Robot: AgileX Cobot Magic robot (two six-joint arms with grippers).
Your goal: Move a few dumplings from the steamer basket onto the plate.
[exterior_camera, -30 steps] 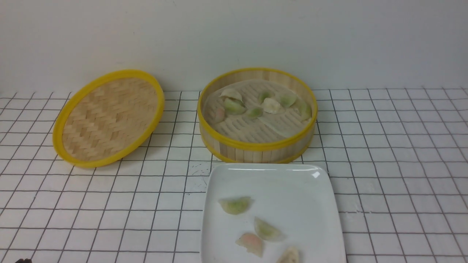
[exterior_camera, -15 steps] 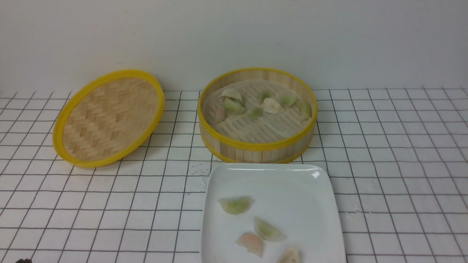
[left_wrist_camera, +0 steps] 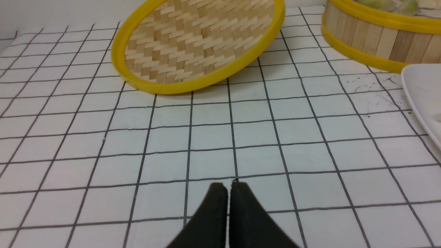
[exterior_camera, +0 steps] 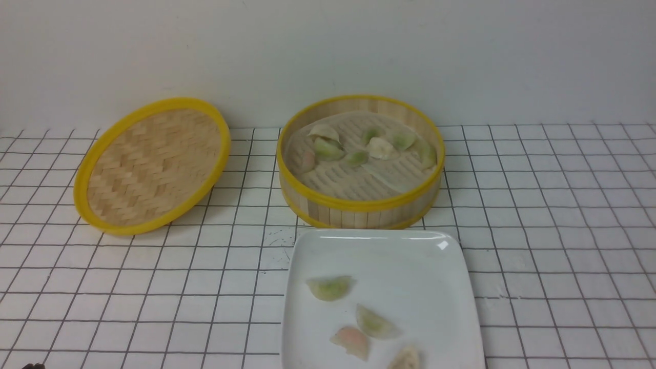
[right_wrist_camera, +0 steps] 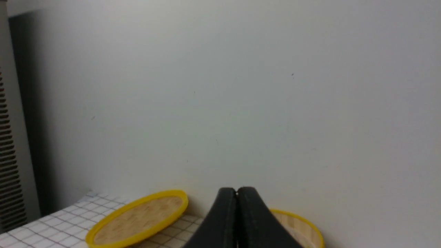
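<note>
Gridded tabletop (exterior_camera: 553, 215): steamer basket (exterior_camera: 359, 207) at back holds about seven dumplings (exterior_camera: 328, 148), white plate (exterior_camera: 410, 256) just in front carries four (exterior_camera: 330, 288), so task looks largely done; left gripper (left_wrist_camera: 229, 186) and right gripper (right_wrist_camera: 237, 190) both closed, empty, withdrawn.

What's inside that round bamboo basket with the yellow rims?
The steamer basket holds a pale perforated liner with about seven dumplings lying toward its far side, mostly green. The near wall hides the front strip of the floor, and whatever lies under the liner cannot be seen.
</note>
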